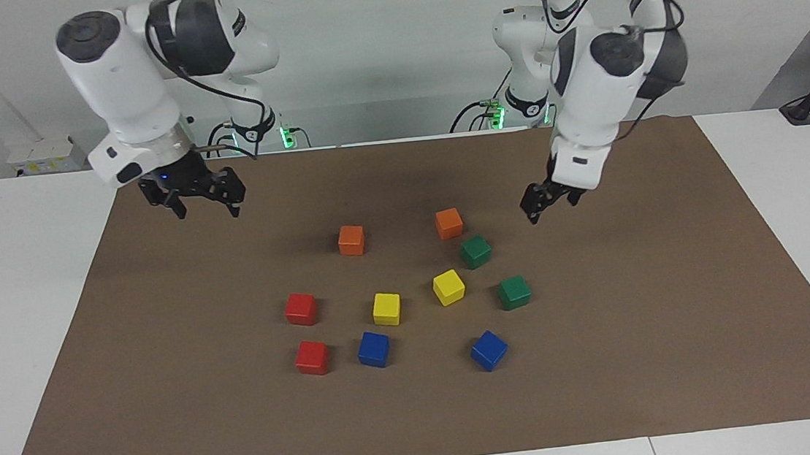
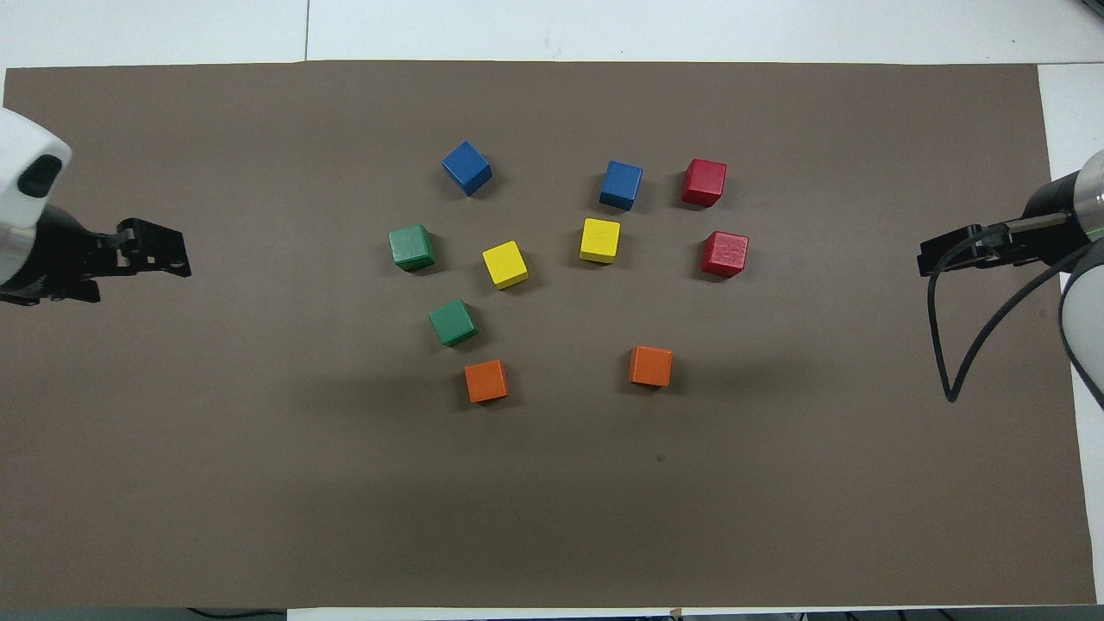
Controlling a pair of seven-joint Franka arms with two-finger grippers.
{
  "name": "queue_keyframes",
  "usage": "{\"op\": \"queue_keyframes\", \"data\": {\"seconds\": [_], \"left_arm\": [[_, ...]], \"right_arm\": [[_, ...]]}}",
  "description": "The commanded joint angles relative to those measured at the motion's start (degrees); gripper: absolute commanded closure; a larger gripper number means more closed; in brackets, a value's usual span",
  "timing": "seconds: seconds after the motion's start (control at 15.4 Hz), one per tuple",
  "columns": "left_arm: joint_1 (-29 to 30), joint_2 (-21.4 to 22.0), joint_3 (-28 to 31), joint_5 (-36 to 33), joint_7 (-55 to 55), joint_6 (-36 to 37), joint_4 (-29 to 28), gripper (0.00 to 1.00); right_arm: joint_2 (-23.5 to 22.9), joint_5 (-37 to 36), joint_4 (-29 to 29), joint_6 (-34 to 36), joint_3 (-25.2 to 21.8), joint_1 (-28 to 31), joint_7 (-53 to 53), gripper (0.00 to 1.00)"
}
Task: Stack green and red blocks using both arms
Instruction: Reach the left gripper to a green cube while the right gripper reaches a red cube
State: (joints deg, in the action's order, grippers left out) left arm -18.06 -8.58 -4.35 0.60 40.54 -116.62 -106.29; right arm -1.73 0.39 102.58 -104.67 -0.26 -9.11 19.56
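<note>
Two dark green blocks lie on the brown mat toward the left arm's end: one (image 1: 475,251) (image 2: 453,322) nearer to the robots, the other (image 1: 514,292) (image 2: 411,247) farther. Two red blocks lie toward the right arm's end: one (image 1: 301,308) (image 2: 724,254) nearer, the other (image 1: 311,357) (image 2: 704,182) farther. All four stand apart, none stacked. My left gripper (image 1: 551,209) (image 2: 172,259) hangs open and empty above the mat, beside the green blocks. My right gripper (image 1: 207,208) (image 2: 936,254) hangs open and empty above the mat's edge at its own end.
Two orange cubes (image 1: 351,239) (image 1: 449,223) lie nearest the robots. Two yellow cubes (image 1: 386,308) (image 1: 448,287) sit between the greens and reds. Two blue cubes (image 1: 373,349) (image 1: 489,350) lie farthest. The brown mat (image 1: 643,353) covers a white table.
</note>
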Motion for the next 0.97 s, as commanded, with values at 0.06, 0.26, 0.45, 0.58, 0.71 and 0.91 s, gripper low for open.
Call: {"op": "queue_keyframes", "data": {"seconds": [0.06, 0.26, 0.45, 0.58, 0.71, 0.91], "left_arm": [[-4.3, -4.0, 1.1, -0.4, 12.0, -9.0, -3.3, 0.0], [-7.2, -7.9, 1.3, -0.5, 15.9, -12.2, -3.4, 0.0], [-8.3, -9.5, 1.4, -1.4, 15.4, -13.6, -3.7, 0.0], [-8.1, -9.4, 1.3, -1.7, 14.4, -14.2, -4.6, 0.0], [-8.1, -9.3, 1.3, -1.7, 14.1, -14.5, -5.5, 0.0], [-8.4, -9.3, 1.3, -1.7, 13.6, -16.8, -7.7, 0.0]], "right_arm": [[-6.3, 0.0, 4.9, -12.7, 0.2, -3.3, 9.7, 0.0], [-11.1, 0.0, 4.9, -19.1, 0.2, -4.1, 11.9, 0.0], [-13.1, 0.0, 4.8, -20.8, 0.2, -4.0, 12.8, 0.0], [-15.1, 0.0, 4.7, -22.9, 0.1, -3.8, 13.4, 0.0], [-16.8, 0.0, 4.5, -23.5, 0.1, -4.1, 15.3, 0.0], [-18.9, -0.2, 4.4, -25.7, 0.1, -4.2, 15.8, 0.0]]}}
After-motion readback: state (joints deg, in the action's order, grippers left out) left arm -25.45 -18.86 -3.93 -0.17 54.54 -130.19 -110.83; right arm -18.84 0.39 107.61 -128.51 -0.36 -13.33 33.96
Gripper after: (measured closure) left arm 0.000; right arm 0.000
